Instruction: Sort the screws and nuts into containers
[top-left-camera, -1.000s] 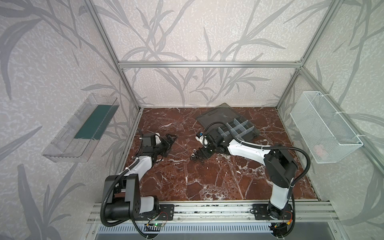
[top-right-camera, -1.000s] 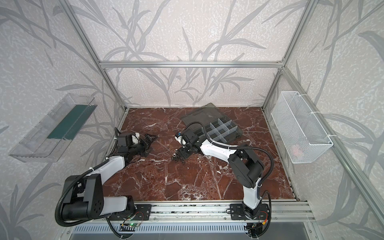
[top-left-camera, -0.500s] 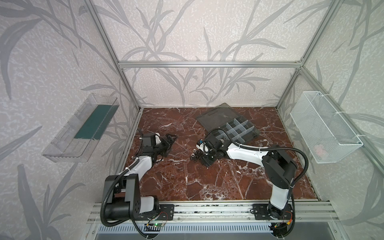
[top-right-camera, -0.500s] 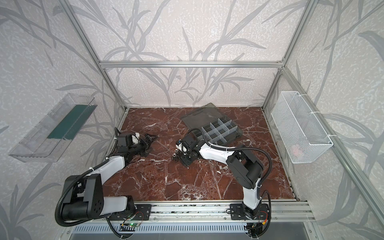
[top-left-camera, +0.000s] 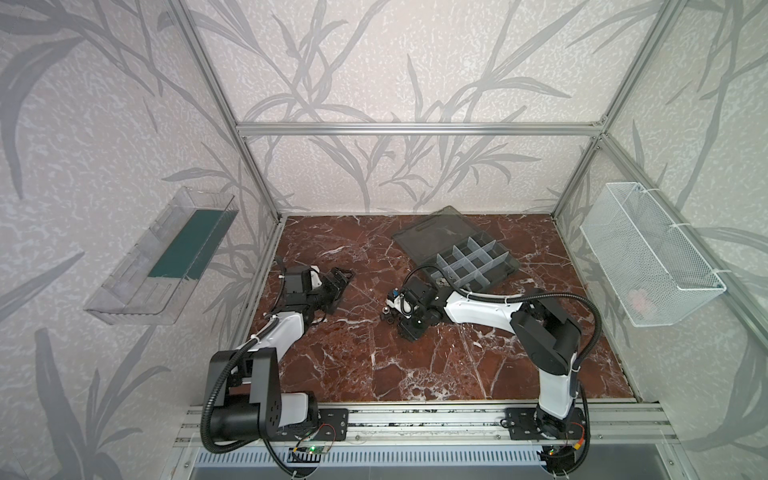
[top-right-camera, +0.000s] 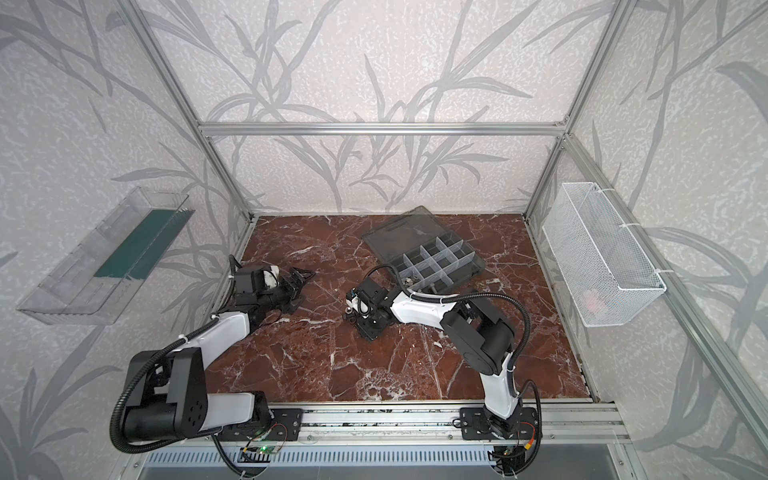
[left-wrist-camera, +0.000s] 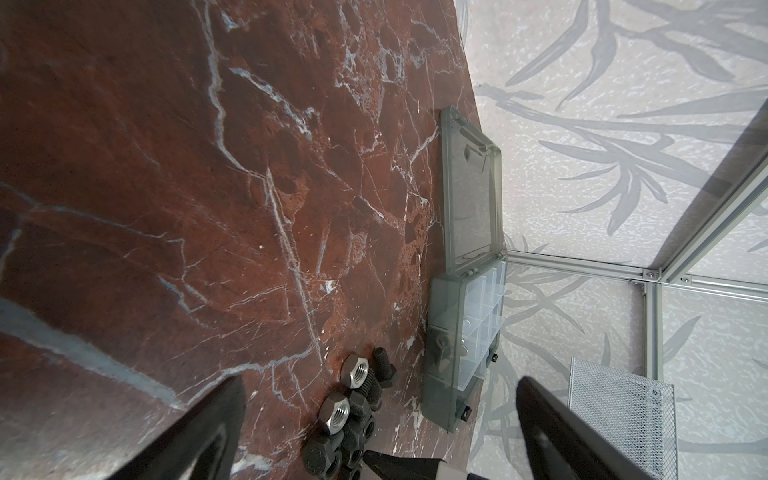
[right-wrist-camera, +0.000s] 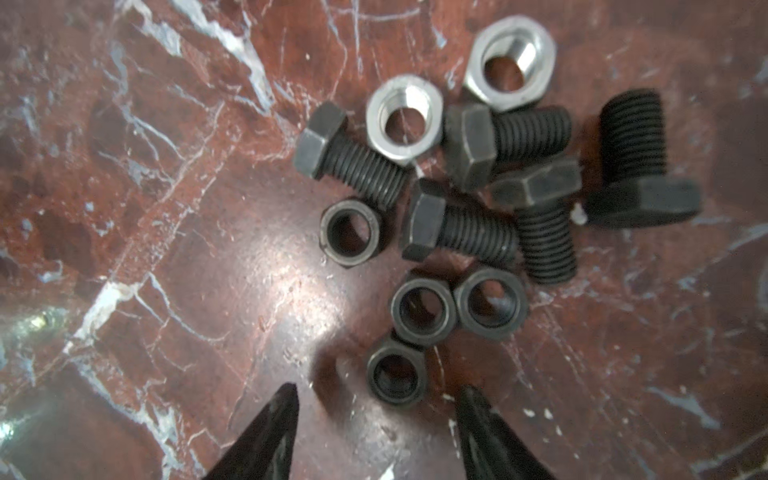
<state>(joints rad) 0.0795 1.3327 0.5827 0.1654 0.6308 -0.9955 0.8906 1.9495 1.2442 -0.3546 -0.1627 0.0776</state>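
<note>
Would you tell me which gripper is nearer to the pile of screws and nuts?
Right. The right gripper hangs directly over the pile, its tips beside a black nut; the left gripper sits well off to the pile's left, open.

**Screws + nuts in one heap, box open**

Five black hex-head screws (right-wrist-camera: 457, 226) with short threaded shanks all lie on their sides. They are mixed w/ the nuts (right-wrist-camera: 422, 311): two silver at one edge of the heap, four black at the other, holes facing up. Several pcs touch, and two black nuts sit side by side. The heap lies on the marble top (top-left-camera: 415, 365), near the containers (top-left-camera: 473, 262) but apart from them. The containers are a grid of compartments w/ pale dividers in a smoky-grey box, w/ its lid (top-left-camera: 436, 235) folded flat open. Contents too small to tell.
</note>
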